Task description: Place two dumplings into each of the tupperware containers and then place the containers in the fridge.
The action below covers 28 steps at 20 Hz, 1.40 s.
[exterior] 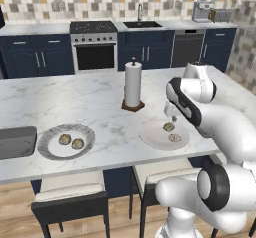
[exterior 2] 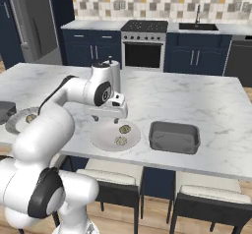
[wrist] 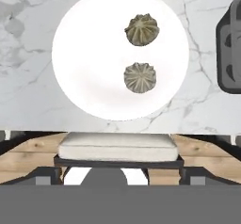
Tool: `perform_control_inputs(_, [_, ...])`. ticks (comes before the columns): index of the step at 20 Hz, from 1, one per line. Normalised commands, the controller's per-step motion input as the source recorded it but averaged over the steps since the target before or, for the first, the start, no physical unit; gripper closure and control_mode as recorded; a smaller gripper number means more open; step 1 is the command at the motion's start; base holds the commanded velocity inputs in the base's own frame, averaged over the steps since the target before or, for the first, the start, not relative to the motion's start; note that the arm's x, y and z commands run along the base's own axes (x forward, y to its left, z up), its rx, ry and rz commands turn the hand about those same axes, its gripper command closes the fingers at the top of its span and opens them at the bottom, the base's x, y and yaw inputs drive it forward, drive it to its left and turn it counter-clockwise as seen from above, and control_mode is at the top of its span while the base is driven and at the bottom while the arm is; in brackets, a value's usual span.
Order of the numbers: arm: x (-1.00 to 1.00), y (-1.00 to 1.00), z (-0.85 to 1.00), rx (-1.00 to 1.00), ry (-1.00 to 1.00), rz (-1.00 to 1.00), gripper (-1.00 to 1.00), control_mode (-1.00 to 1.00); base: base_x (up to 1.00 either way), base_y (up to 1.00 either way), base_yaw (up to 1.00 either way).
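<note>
Dumplings (wrist: 141, 29) sit paired on the white plate (wrist: 84, 68) directly below the jaws, so the gripper (exterior 2: 118, 111) hovers ready to descend; a tupperware container (exterior 2: 174, 137) waits to their right. Jaw opening: probably empty, but I cannot tell.

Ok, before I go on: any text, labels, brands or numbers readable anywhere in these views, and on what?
None can be read.
Tupperware containers, plates, dumplings: no markings.
Paper towel roll: plain.
Oven and its knob row: too small to show any print.
</note>
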Motion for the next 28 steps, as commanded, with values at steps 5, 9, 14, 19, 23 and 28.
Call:
perform_control_inputs(5, [0.20, -0.07, -0.40, -0.01, 0.11, -0.06, -1.00, -1.00, 0.00, 0.00, 0.00])
perform_control_inputs(9, [0.21, -0.18, -0.37, 0.00, 0.07, -0.08, -1.00, -1.00, 0.00, 0.00, 0.00])
perform_control_inputs(14, [0.28, -0.08, -0.36, 0.00, 0.05, -0.08, -1.00, -1.00, 0.00, 0.00, 0.00])
perform_control_inputs(19, [0.38, -0.03, -0.36, 0.00, 0.04, -0.05, -1.00, -1.00, 0.00, 0.00, 0.00])
perform_control_inputs(23, [0.33, -0.07, -0.34, 0.00, 0.03, -0.04, -1.00, -1.00, 0.00, 0.00, 0.00])
perform_control_inputs(28, [0.41, -0.01, -0.35, 0.00, 0.01, -0.04, -1.00, -1.00, 0.00, 0.00, 0.00])
